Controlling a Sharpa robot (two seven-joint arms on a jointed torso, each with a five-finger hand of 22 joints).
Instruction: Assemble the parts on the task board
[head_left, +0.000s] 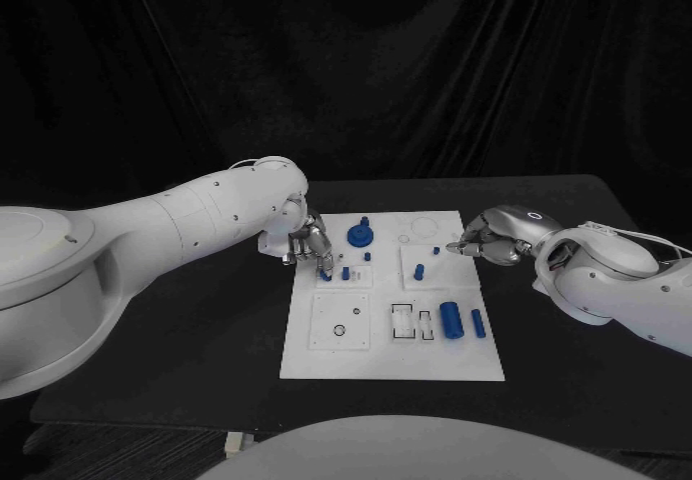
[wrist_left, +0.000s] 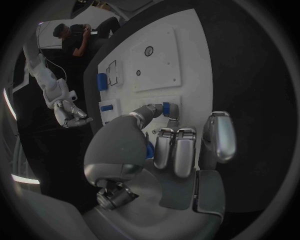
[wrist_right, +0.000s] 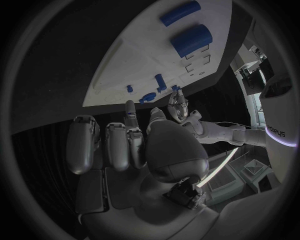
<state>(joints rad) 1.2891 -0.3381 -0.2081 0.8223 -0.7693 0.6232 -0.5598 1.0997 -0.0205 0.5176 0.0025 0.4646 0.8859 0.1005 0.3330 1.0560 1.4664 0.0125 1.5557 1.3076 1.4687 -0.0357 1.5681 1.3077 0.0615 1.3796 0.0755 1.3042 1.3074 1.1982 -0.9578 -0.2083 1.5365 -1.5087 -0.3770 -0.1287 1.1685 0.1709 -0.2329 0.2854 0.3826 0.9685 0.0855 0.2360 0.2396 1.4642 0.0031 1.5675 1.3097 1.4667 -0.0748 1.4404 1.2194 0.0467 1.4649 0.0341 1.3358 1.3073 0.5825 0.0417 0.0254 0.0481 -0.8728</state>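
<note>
The white task board (head_left: 325, 350) lies mid-table. My left hand (head_left: 309, 243) hovers over its upper left area. In the left wrist view its thumb and a finger pinch a small blue peg (wrist_left: 165, 107), the same peg (head_left: 346, 270) seen from the head. My right hand (head_left: 486, 240) sits at the board's upper right edge with fingers curled; nothing shows between its thumb and a finger. A blue gear-like part (head_left: 361, 236) stands near the board's top. Two blue cylinders (head_left: 451, 320) lie at the lower right.
Short blue pegs (head_left: 418, 270) stand in the board's middle. Rectangular slots (head_left: 410, 322) and a square plate with round holes (head_left: 342, 322) take up the lower half. Black table (head_left: 562, 370) surrounds the board, with dark curtains behind.
</note>
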